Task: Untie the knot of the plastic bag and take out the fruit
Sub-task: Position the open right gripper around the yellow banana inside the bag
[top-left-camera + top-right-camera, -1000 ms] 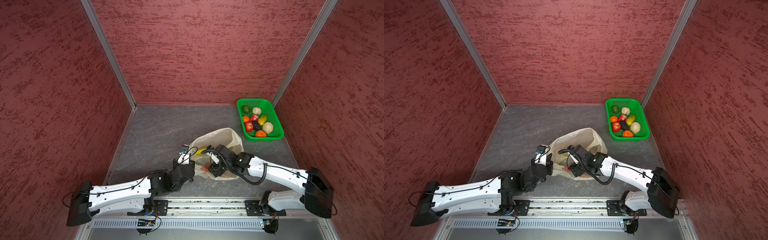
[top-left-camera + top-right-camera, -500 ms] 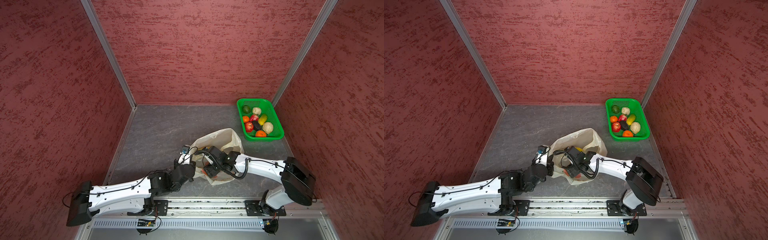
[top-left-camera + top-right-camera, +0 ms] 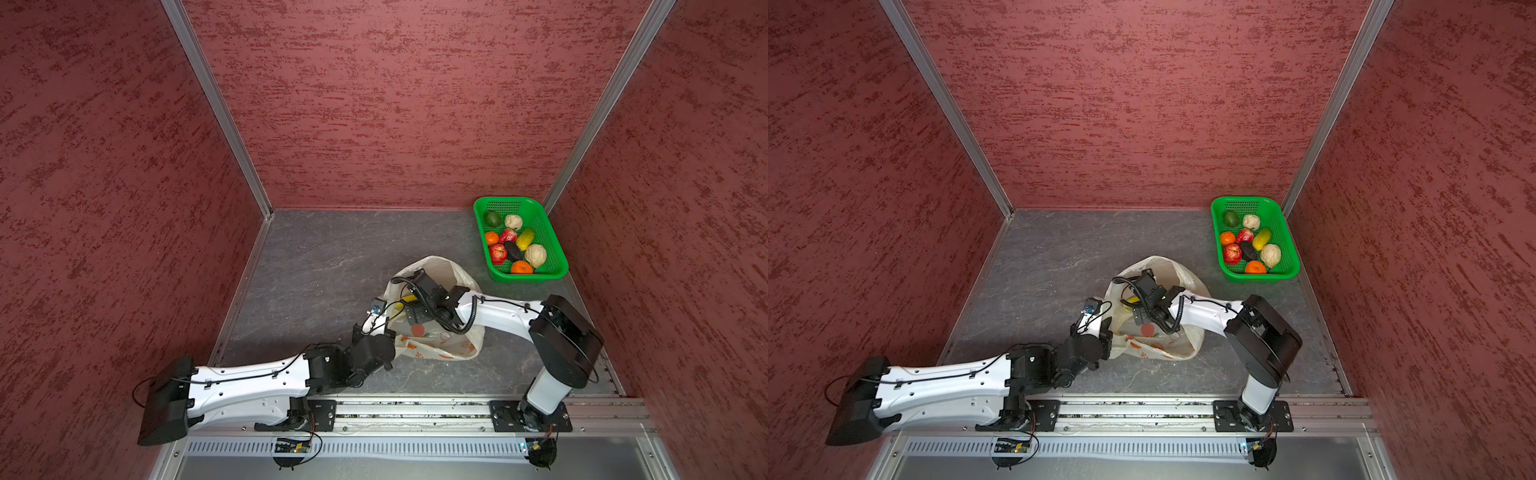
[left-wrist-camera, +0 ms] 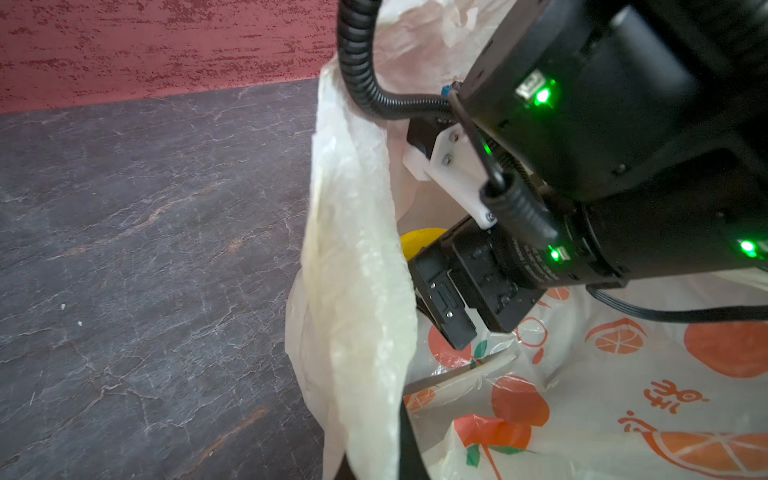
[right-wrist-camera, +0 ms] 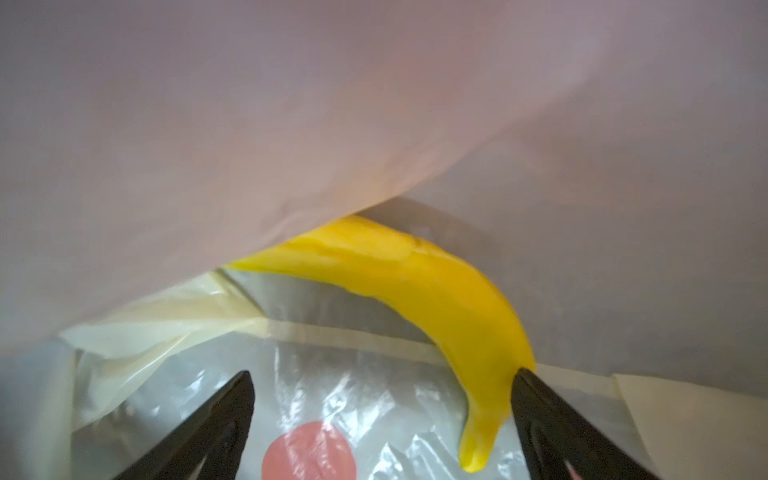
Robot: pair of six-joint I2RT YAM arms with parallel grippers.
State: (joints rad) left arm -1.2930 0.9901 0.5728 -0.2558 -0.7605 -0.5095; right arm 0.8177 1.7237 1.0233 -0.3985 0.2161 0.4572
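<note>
Right wrist view looks inside the plastic bag (image 5: 291,124), where a yellow banana (image 5: 415,291) lies on the bag's bottom sheet. The right gripper (image 5: 382,374) has its two black fingers (image 5: 224,415) spread wide apart with nothing in them. Only the thin end of the banana sits between them, close beside one finger. If the gripper closes there, the smooth, bent banana may slip out or swing around. A soft sheet of the bag hangs low over the banana, so the fingers might pinch plastic along with it, and then the whole bag would come up too. In a top view the left gripper (image 3: 391,330) is closed on the bag's edge and holds the mouth open. If that thin edge slides free, the mouth may drop shut on the right arm. The bag is light, so a hard pull could drag it across the gray surface (image 3: 324,270). I cannot see the knot anywhere, and since the mouth is open I think it is undone. Other fruit (image 3: 498,253) sits in the green basket (image 3: 528,277), just past the bag in the far corner.
</note>
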